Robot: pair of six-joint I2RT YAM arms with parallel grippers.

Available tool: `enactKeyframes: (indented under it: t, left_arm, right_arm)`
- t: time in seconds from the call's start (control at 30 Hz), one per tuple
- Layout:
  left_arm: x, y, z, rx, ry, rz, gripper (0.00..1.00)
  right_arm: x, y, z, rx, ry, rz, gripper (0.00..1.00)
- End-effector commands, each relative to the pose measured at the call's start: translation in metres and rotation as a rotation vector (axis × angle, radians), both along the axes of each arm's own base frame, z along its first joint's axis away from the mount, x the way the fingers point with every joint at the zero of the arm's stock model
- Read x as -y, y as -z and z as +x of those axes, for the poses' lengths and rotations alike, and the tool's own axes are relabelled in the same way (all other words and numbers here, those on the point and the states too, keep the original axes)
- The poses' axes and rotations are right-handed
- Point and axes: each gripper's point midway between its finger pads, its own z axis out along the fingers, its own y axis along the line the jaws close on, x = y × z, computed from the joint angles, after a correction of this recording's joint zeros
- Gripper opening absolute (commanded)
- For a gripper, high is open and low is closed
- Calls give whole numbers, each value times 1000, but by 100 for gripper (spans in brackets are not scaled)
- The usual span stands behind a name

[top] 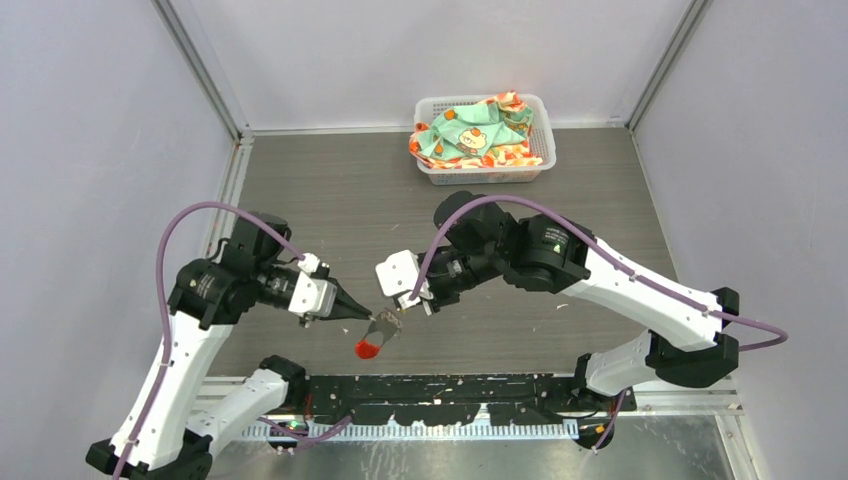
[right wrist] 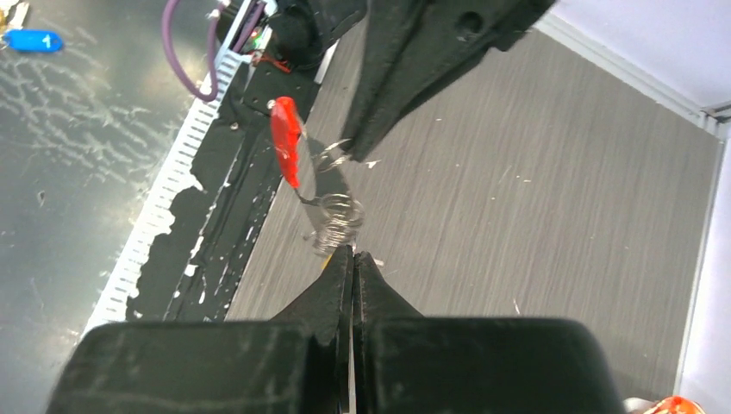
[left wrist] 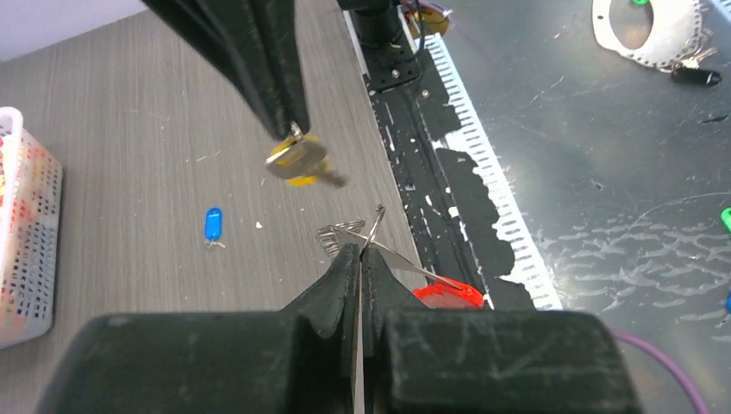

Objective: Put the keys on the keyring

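Inspection of both grips. My left pincer (left wrist: 360, 259) is fully closed, its tips nipping the thin wire of the keyring (left wrist: 377, 231). The ring is held clear of the table (top: 330, 190) and well apart from the basket (left wrist: 26, 224), with the red tag (left wrist: 448, 296) hanging below the ring. My right pincer (left wrist: 289, 129) is likewise closed, pinching the yellow key (left wrist: 297, 160) by its head, on the basket side of the ring and near it; I cannot tell whether they touch. The blue key (left wrist: 213, 224) lies flat on the table between the basket and the ring, and nothing is holding it. Assessment: all items look very light. The ring is probably stiff, springy wire, smooth enough to twist in a two-point pinch, and the hanging tag may swing it. I judge the ring is best held away from its split end. Each key is best taken by the head beside its plastic tag, leaving the hole clear. The blue key lies low and may skid when pinched.
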Motion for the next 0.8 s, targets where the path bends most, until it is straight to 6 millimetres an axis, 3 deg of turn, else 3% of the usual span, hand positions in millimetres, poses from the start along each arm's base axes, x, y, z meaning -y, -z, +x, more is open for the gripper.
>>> enactKeyframes:
  t: [0.0,0.37,0.77]
  left_arm:
    - [1,-9,5,108,15,-11,0]
    - [3,-16,8,157,3,-32,0]
    - [4,-15,9,232,29,-20,0]
  right_arm:
    - [6,-15,-10,12,-66,33,1]
    - [-15,-16,0,24,-11,98,1]
    - [-23,-7,-10,9,-44,56,1]
